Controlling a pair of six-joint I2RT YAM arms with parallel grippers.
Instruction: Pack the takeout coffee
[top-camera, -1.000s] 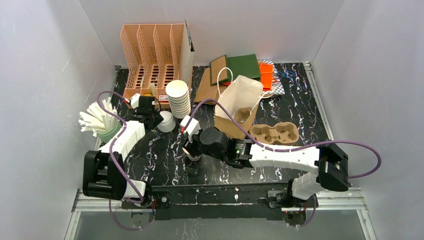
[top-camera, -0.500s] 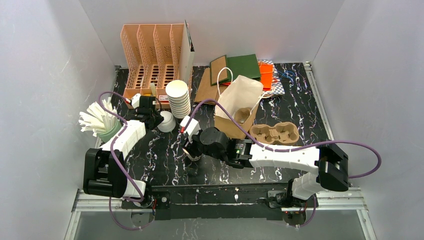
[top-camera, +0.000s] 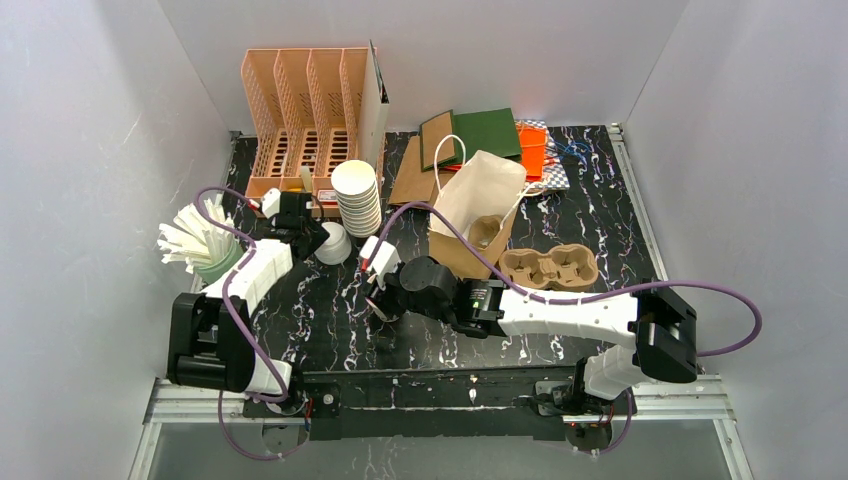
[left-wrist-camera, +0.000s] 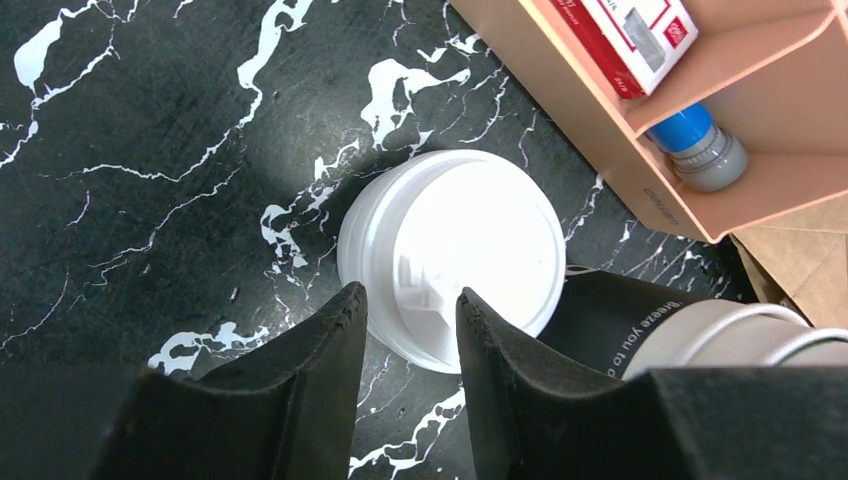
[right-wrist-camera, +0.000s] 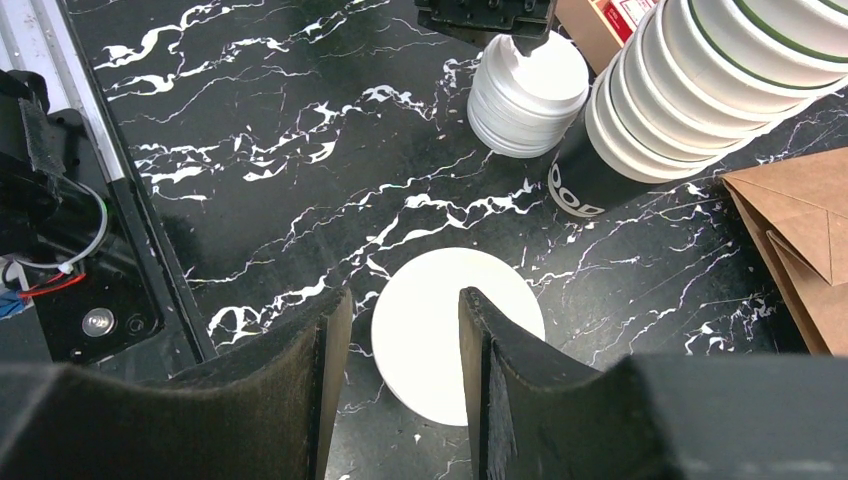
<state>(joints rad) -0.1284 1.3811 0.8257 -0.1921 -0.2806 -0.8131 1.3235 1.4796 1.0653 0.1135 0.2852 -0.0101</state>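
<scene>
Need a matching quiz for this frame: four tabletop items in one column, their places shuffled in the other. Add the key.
Things:
1. lid stack
2. cup stack
3. pulp carrier
4. white round top

Places:
A. right of the brown bag
B. below the open right hand
C. below the open left hand
D. between the lid stack and the brown bag

Pairs: 1-C, 2-D, 3-A, 4-B

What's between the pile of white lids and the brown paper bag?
The tall stack of paper cups, clearest in the right wrist view.
</scene>
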